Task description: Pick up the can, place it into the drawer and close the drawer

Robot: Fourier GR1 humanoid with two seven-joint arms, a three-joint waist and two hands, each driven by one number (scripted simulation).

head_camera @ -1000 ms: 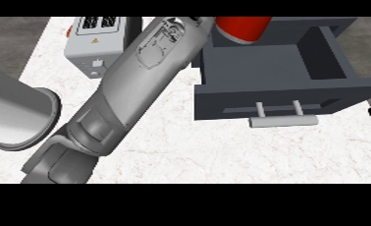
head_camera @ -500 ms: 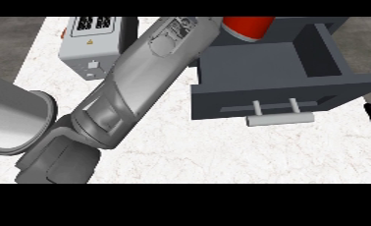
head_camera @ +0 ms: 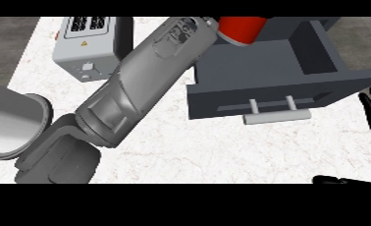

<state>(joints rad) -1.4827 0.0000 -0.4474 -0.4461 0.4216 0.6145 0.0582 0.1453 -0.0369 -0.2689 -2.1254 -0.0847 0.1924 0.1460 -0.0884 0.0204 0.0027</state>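
left arm (head_camera: 145, 87) reaches diagonally over the open drawer (head_camera: 268, 104) | red can (head_camera: 241, 28) sits at its far end so you can drop it in | can't tell the left hand's grip, it's hidden

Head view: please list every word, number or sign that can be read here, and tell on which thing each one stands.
No text can be read as words or numbers.
Grey box: dark panels on top and a small triangular sign below them; their content is too blurred to read.
Left forearm: faint markings near the wrist, also unreadable.
Red can, drawer, counter: no text shows.
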